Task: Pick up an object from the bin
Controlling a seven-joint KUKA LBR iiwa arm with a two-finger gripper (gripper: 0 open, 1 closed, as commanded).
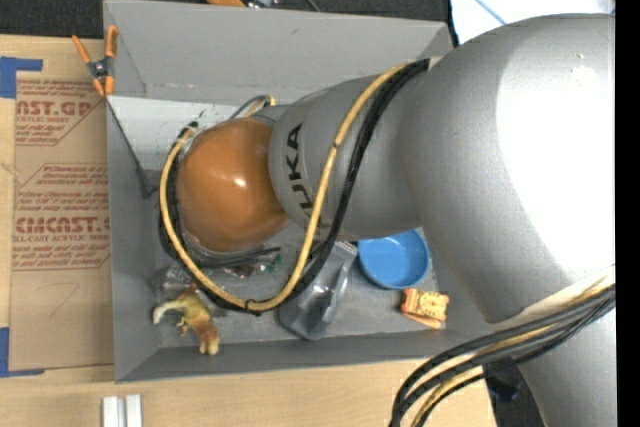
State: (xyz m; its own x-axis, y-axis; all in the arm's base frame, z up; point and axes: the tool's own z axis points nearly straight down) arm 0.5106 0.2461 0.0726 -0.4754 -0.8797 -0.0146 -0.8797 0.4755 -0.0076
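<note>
A tan toy dinosaur lies near the bin's front left corner, just below the arm's orange cover. A grey, shiny, elongated thing rests on the floor at the front middle, partly under the arm's cables. To its right sits a round blue dish, its upper edge hidden by the arm. An orange and yellow block lies in front of the dish near the front wall. Small dark bits with a touch of green peek out under the cover's lower edge; I cannot tell what they are.
The arm reaches in from the right and covers most of the bin's middle and right. Its orange cover and looped cables hang low over the left centre. Bare floor shows along the left wall and at the back left.
</note>
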